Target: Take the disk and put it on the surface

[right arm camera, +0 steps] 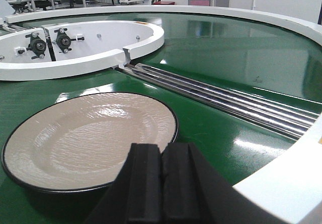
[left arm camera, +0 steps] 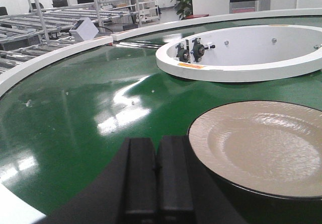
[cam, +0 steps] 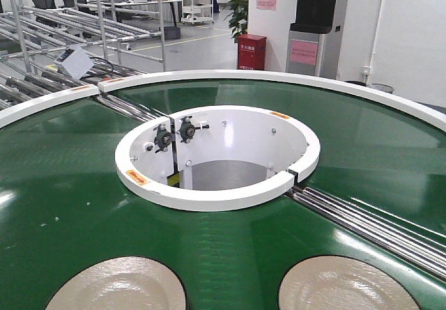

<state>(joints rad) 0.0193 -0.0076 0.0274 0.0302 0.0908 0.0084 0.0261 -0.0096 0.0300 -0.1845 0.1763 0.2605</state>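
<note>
Two beige disks with dark rims lie on the green belt (cam: 63, 205), one at the lower left (cam: 118, 288) and one at the lower right (cam: 348, 285) of the front view. In the left wrist view, my left gripper (left arm camera: 157, 144) is shut and holds nothing, with the left disk (left arm camera: 261, 146) just to its right. In the right wrist view, my right gripper (right arm camera: 161, 149) is also shut and holds nothing, its tips at the near rim of the right disk (right arm camera: 90, 136). Neither gripper shows in the front view. The surface is in view.
A white inner ring (cam: 216, 198) with two black bearing mounts (cam: 174, 134) sits in the middle of the belt. Steel rollers (right arm camera: 226, 105) cross the belt to the right. The white outer rim (right arm camera: 282, 183) lies close by the right gripper. Metal racks (cam: 63, 17) stand behind.
</note>
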